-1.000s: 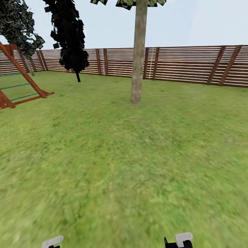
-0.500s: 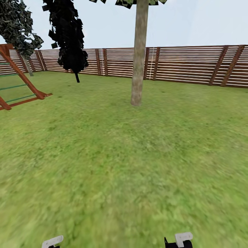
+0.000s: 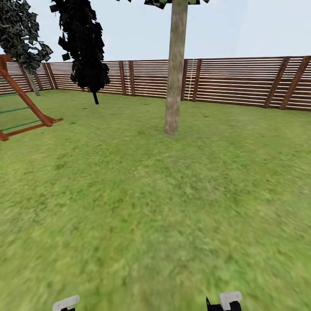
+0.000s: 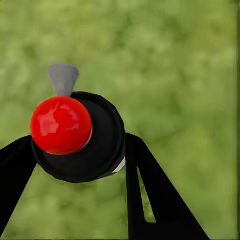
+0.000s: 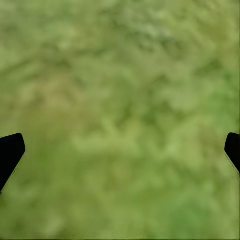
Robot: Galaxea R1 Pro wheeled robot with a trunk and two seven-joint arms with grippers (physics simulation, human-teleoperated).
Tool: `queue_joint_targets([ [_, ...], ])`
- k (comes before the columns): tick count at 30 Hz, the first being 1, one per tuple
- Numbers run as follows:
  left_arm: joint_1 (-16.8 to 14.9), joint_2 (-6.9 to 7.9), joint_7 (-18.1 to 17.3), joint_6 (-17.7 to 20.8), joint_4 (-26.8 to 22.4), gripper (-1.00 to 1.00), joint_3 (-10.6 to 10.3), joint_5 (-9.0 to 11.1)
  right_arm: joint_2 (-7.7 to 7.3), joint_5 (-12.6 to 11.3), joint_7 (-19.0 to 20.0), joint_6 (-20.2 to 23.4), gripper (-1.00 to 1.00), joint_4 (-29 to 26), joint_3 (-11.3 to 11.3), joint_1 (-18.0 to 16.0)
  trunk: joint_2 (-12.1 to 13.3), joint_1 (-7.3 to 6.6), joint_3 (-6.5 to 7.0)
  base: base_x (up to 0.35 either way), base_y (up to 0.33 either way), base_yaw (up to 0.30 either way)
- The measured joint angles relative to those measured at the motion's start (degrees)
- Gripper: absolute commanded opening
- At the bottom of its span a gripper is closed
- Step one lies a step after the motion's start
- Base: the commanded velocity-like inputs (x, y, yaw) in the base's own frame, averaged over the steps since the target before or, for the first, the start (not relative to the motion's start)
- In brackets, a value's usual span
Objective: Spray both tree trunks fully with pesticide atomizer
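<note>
Left hand [image 4: 75, 165] clamped on atomizer [image 4: 82, 140], red cap and grey nozzle up, over lawn [image 3: 155, 207]. Right hand [image 5: 120, 150] spread wide above grass. Ahead: trunk [image 3: 175, 73] standing before fence [image 3: 242, 80]; black tree [image 3: 84, 43] and play tower [image 3: 21, 103] to left.

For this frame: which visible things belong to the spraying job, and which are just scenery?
Job:
- pesticide atomizer, held in left gripper
- tree trunk
- right gripper, open over the lawn

Scenery:
- black tree
- play tower
- fence
</note>
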Motion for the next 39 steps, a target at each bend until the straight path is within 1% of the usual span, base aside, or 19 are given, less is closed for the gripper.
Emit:
queue_joint_targets([
  [39, 0.0, 0.0, -0.04, 0.0, 0.0, -1.0, 0.0, 0.0, 0.02, 0.01, 0.0, 0.0, 1.0, 0.0, 0.05, 0.0, 0.0, 0.0, 0.0, 0.339, 0.0, 0.0],
])
